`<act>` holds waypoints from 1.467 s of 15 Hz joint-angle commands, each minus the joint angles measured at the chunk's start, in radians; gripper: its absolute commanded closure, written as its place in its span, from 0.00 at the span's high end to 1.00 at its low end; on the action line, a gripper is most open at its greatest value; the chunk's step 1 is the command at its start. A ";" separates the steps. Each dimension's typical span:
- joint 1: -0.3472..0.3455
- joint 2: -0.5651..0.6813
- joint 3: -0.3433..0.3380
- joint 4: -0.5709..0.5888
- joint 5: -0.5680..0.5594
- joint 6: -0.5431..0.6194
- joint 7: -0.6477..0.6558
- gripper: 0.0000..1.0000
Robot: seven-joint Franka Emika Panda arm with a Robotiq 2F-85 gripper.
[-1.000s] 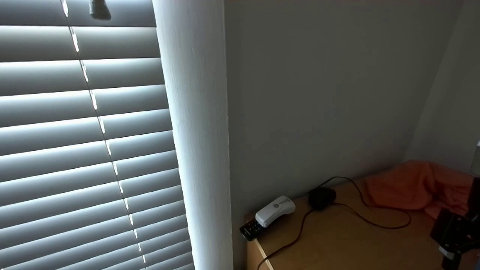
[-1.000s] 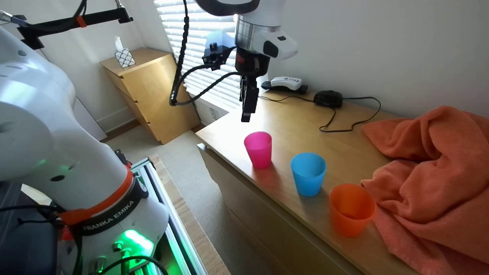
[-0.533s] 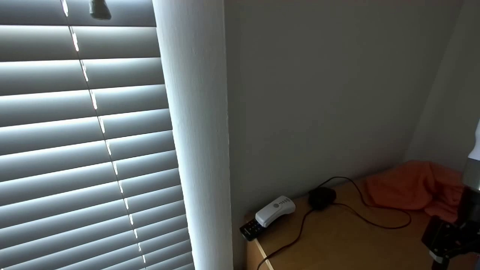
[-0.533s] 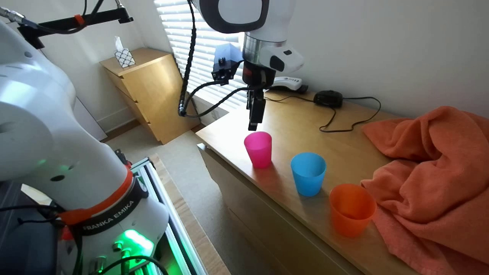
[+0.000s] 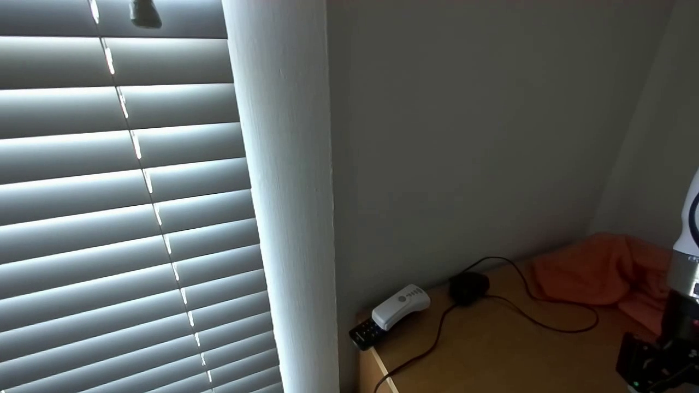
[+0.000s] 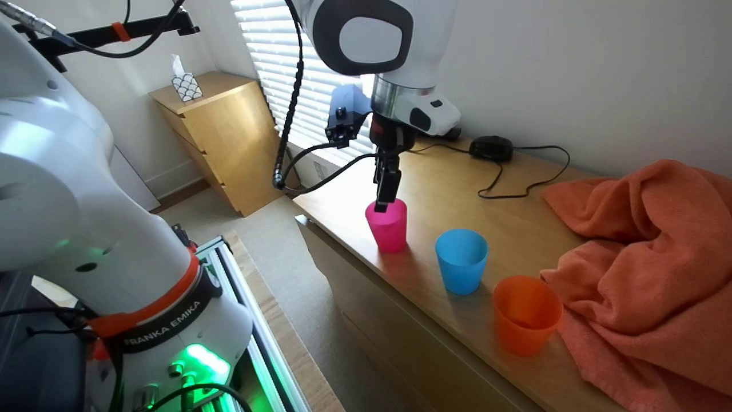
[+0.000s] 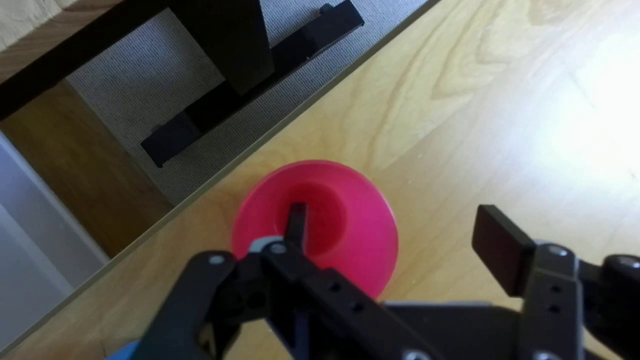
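Jaws are standing wide over pink cup (image 7: pixel 345 216) rim at 3 o'clock (wrist view), step prob. being pre-grasp alignment, next likely needing lowering & closing.

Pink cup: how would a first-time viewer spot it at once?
In an exterior view, find the wooden cabinet bearing the orange towel. Along its edge stand the orange cup, the blue cup and, farthest from the towel, the pink cup. Only it is pink, with the gripper right by it.
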 commanded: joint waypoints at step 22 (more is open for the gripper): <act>0.066 0.102 0.028 0.151 0.003 0.228 0.360 0.01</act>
